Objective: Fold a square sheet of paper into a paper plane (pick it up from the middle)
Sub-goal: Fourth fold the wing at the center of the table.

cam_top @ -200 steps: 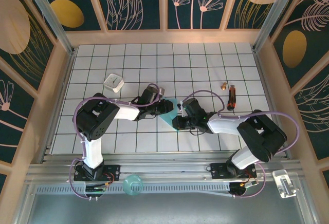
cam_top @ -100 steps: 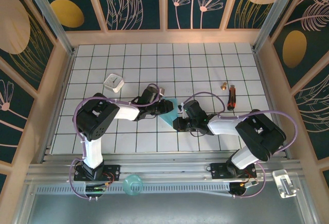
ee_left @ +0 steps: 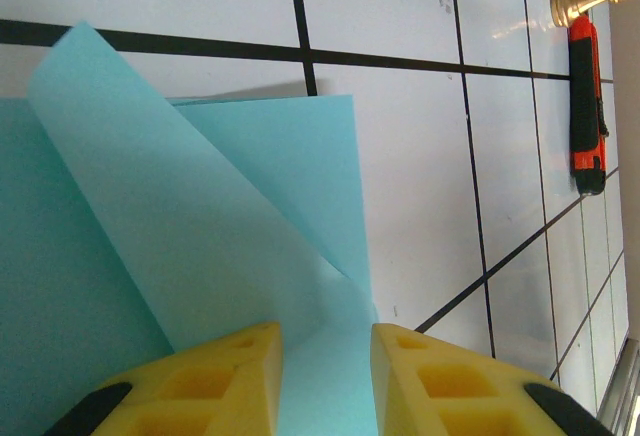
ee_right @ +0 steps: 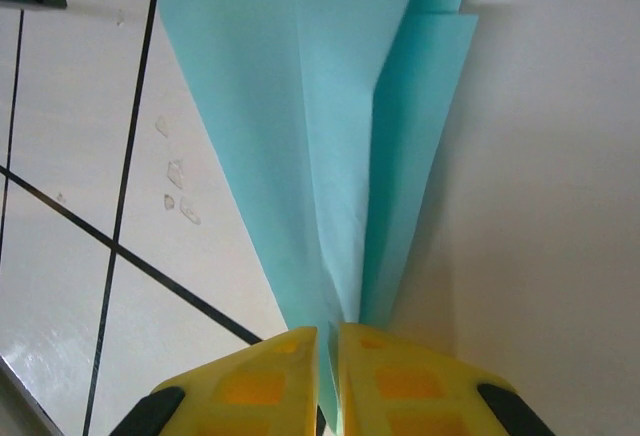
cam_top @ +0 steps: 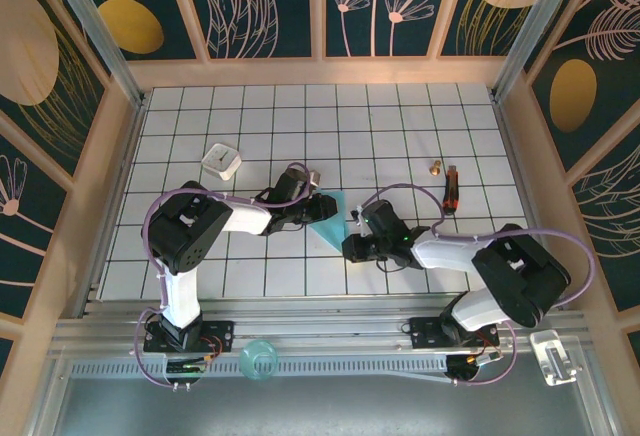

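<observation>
**Q:** When one looks down from above, what lies on the gridded table [cam_top: 400,126]?

**A:** The light-blue paper [cam_top: 328,218]. It is folded to a long point with a centre crease and rests on the white tiles near the table's middle.

**Q:** How do your fingers stand?

**A:** My right gripper [ee_right: 327,341] is nearly closed around the paper's narrow tip. My left gripper [ee_left: 325,341] sits at the wide end. Its fingers are a little apart, with paper showing in the gap and one flap raised off the sheet.

**Q:** And the smaller items?

**A:** A white square block [cam_top: 221,160] sits toward the far left, well apart from the paper. An orange-and-black knife [cam_top: 450,191] lies to the right. A small brass piece [cam_top: 436,167] is just beside the knife's far end.
</observation>
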`<state>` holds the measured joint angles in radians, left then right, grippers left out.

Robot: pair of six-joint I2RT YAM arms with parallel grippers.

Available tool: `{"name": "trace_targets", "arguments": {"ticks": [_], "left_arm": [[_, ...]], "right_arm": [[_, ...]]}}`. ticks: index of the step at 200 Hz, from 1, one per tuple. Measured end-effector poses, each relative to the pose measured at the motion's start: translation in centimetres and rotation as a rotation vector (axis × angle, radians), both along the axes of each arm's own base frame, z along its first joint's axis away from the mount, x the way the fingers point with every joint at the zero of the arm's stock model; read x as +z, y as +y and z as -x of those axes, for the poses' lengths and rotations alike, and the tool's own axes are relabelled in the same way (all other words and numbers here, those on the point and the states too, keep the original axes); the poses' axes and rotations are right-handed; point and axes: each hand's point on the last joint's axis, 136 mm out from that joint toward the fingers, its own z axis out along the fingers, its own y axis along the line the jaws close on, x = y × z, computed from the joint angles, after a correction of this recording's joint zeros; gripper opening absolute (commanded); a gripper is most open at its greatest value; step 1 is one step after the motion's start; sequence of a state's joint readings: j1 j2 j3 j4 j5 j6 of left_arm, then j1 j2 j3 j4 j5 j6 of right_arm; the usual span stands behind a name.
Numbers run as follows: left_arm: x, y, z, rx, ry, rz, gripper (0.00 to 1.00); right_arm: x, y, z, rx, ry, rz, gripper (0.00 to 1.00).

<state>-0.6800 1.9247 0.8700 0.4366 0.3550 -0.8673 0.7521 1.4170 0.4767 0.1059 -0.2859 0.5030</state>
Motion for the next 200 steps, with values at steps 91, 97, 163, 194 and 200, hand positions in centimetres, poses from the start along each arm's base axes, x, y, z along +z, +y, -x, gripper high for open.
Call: {"name": "trace_targets", "arguments": {"ticks": [91,97,163,194,200], "left_arm": [[0.0,0.0,0.0,0.001,0.001,-0.001,0.31],[0.0,0.0,0.0,0.0,0.001,-0.001,0.31],[0.0,0.0,0.0,0.0,0.001,-0.001,0.31],[0.0,0.0,0.0,0.0,0.001,-0.001,0.31],[0.0,0.0,0.0,0.0,0.001,-0.001,0.31]], "right_arm": [[3.3,1.6,-1.6,0.009,-0.027,-0.061,0.14],[3.2,1.8,-1.7,0.012,-0.023,-0.06,0.14],[0.6,2.1,-1.7,0.039,0.024,-0.008,0.13],[0.3,1.9,-1.5,0.042,0.027,-0.002,0.13],[0.2,1.8,-1.4,0.042,0.031,0.002,0.12]]}}
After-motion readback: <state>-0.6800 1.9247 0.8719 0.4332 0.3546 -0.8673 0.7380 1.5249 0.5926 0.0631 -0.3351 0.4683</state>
